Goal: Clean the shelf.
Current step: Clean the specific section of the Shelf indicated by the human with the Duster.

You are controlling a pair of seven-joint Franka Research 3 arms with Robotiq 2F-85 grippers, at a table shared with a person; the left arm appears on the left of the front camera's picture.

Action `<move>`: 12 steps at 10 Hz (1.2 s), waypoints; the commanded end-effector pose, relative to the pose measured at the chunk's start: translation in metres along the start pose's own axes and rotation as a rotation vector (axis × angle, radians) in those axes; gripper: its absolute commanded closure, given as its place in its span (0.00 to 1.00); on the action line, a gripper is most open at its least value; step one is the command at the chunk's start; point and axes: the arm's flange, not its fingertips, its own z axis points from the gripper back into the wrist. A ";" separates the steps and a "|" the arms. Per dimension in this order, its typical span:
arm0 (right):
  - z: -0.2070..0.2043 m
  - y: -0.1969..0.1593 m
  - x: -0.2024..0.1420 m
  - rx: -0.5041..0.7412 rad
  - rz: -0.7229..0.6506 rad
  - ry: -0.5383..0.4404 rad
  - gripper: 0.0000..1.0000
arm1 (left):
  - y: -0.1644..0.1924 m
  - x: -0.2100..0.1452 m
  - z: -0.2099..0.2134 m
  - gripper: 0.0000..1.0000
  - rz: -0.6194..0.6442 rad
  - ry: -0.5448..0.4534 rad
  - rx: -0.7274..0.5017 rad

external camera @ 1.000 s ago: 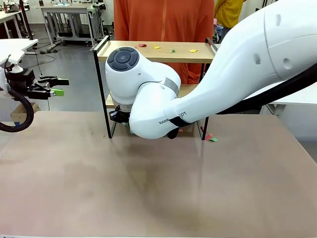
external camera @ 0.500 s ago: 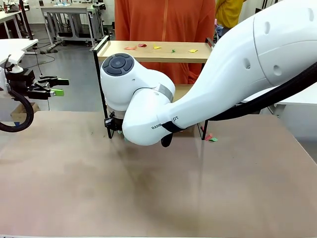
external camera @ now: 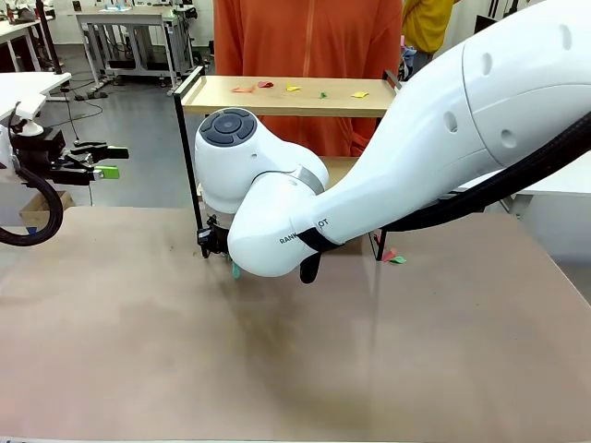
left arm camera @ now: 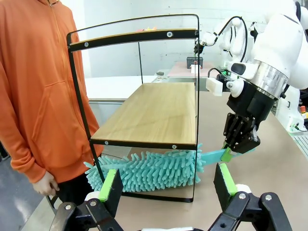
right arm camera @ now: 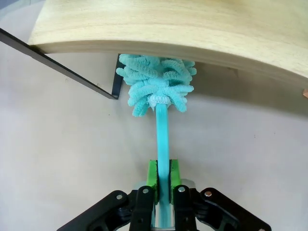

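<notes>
i find the shelf (left arm camera: 154,113) boards matt light wood, frame thin black metal. the duster (right arm camera: 156,84) head is fluffy teal cloth, handle smooth plastic. tabletop (external camera: 277,369) reads matt, smooth.

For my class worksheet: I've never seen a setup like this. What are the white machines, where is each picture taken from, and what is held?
Two white robot arms work at a table. The wide picture looks across it at a person in orange; the other two come from cameras on the wrists. The right gripper is shut on a teal duster, poked under the lower board of the shelf. The left gripper is open, empty. Paper scraps lie on the top board.
</notes>
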 end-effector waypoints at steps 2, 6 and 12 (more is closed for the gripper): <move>0.002 0.001 0.000 -0.005 0.010 -0.011 0.87 | -0.001 0.003 0.001 0.00 -0.007 0.004 -0.001; 0.019 -0.037 -0.025 -0.018 -0.104 -0.019 0.87 | -0.001 0.003 0.001 0.00 -0.007 0.004 -0.001; 0.051 -0.115 -0.060 -0.122 -0.262 0.031 0.87 | -0.001 0.003 0.001 0.00 -0.007 0.004 -0.001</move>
